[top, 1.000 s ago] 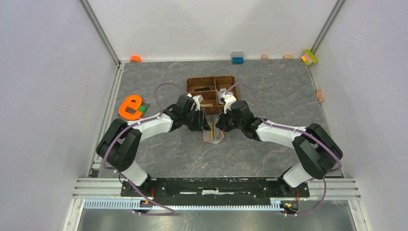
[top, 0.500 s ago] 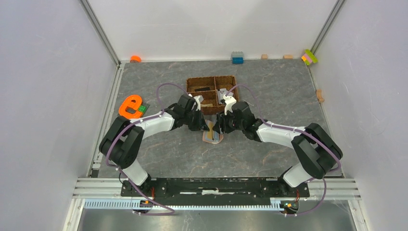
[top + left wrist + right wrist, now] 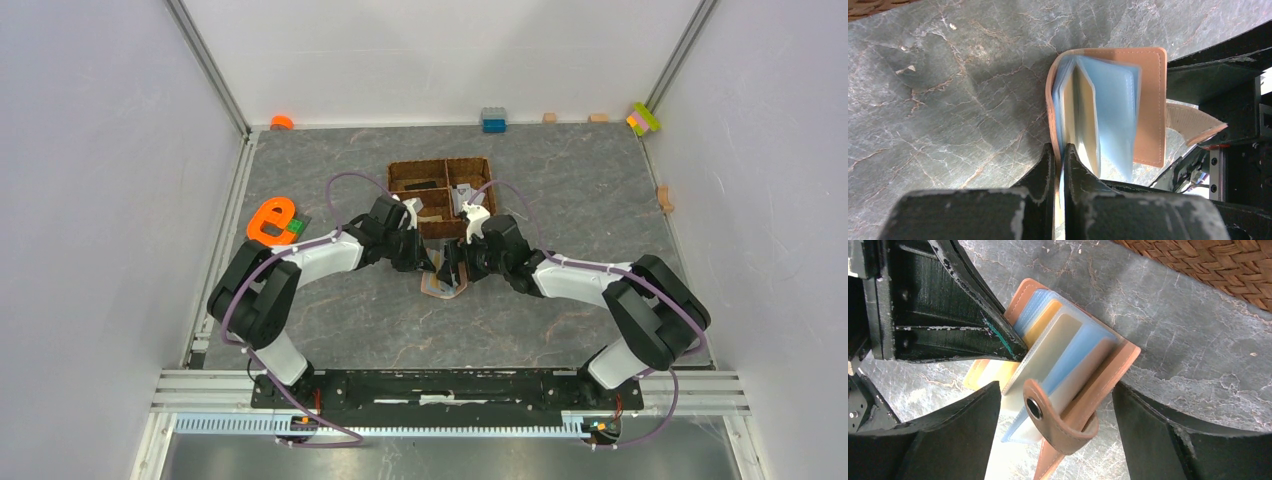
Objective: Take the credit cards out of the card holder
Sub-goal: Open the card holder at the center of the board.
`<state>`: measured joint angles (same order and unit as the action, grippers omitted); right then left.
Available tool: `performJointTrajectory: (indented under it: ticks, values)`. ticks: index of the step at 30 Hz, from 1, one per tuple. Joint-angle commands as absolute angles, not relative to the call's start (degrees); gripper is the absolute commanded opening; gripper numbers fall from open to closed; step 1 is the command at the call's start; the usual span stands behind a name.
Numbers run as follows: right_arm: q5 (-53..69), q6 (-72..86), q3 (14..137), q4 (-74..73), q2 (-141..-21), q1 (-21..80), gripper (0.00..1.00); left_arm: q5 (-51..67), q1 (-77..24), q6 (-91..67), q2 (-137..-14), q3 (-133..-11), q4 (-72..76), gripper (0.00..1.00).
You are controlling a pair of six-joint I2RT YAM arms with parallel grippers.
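Note:
The salmon-pink card holder [image 3: 443, 284] stands open on edge on the grey table between both arms, its clear blue sleeves [image 3: 1113, 110] fanned out. A gold-tan credit card [image 3: 1042, 324] shows inside the sleeves; I make out no other cards. My left gripper [image 3: 1060, 159] is shut on the holder's left cover [image 3: 1050, 95], pinching its edge together with a sleeve. My right gripper [image 3: 1055, 435] is open, its fingers [image 3: 955, 440] standing either side of the curled snap tab [image 3: 1058, 420] without touching it. In the top view the left gripper [image 3: 432, 262] and the right gripper [image 3: 457, 266] meet over the holder.
A brown woven divided basket [image 3: 392, 190] sits just behind the grippers, its rim close in the right wrist view [image 3: 1218, 270]. An orange e-shaped piece [image 3: 270, 222] lies at the left. Small blocks [image 3: 493, 120] line the back wall.
My left gripper has shut on the holder's cover. My right gripper has opened and let go. The holder now stands more upright with its sleeves spread.

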<state>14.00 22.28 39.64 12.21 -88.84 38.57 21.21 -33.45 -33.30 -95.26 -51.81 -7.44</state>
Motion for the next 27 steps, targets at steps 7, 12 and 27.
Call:
performJointTrajectory:
  ticks: [7,12,27]
  values:
    - [12.2,21.5,39.0,12.5,-86.2,38.6,0.79,20.2,-32.9,-32.8,-95.4,-53.3,-8.1,0.02]
    - [8.4,21.2,40.8,8.9,-86.9,38.6,0.77,19.0,-32.5,-32.8,-94.3,-52.8,-8.4,0.02]
    - [5.6,24.6,36.5,11.2,-81.5,35.1,0.72,17.7,-31.6,-33.3,-92.4,-51.7,-8.1,0.02]
